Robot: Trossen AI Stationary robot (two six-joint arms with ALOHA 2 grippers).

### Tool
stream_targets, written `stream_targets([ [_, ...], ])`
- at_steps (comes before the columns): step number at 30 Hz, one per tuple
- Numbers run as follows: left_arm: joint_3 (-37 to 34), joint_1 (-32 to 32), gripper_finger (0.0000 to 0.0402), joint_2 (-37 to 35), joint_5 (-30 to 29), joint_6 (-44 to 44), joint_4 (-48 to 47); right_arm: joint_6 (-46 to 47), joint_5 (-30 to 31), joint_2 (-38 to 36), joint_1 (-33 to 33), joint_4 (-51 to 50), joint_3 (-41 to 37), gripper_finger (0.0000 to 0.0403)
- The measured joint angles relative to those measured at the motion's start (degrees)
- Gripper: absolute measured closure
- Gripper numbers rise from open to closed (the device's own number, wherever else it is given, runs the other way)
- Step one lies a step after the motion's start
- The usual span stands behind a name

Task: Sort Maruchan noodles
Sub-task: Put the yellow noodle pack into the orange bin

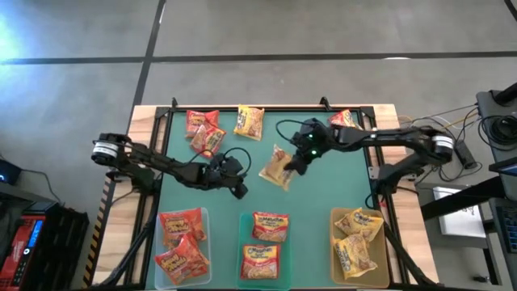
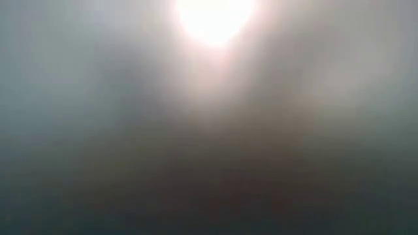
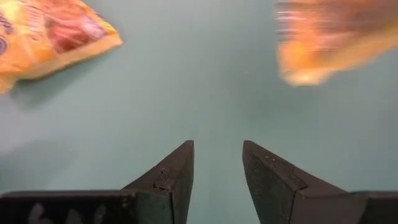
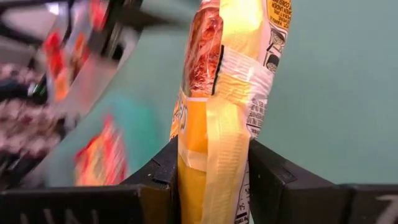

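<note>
Clamping yellow packet [image 4: 217, 124], right end effector [image 4: 211, 180] (edge-on)

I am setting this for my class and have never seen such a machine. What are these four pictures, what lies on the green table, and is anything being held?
Two dark robot arms work at a green table. One picture looks straight down from above; two come from cameras on the arms' wrists; the fourth, taken at table height, shows only glare. Three bins along the near edge hold sorted noodle packets: red on the left, orange-red in the middle, yellow on the right. Loose packets lie toward the far edge. The right gripper is shut on a yellow packet above the table's middle. The left gripper is open and holds nothing.
</note>
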Motion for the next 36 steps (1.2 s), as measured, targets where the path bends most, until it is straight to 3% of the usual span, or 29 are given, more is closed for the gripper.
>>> stream_targets([
  [6,0.0,0.0,0.028,0.2,-1.6,0.0,-0.1,5.9,-5.2,-8.9,6.2,-12.5,0.0,0.0292],
  [11,0.1,0.0,0.028,0.5,-1.6,-0.4,0.0,8.2,-17.0,-15.2,14.6,-18.5,0.0,0.0285],
  [17,0.1,0.0,0.028,0.5,-1.7,-1.7,0.0,16.9,-14.3,-18.6,24.7,-26.0,0.0,0.0288],
  [24,0.1,0.0,0.028,0.5,-4.1,-2.0,0.1,28.5,-15.5,-19.1,33.5,-40.1,0.0,0.0288],
  [29,0.1,0.0,0.028,0.5,-5.6,-3.0,0.5,32.5,-18.3,-19.0,37.2,-48.3,0.0,0.0288],
  [36,0.1,0.0,0.028,0.5,-5.7,-3.5,0.5,34.7,-16.9,-16.7,39.5,-48.5,0.0,0.027],
])
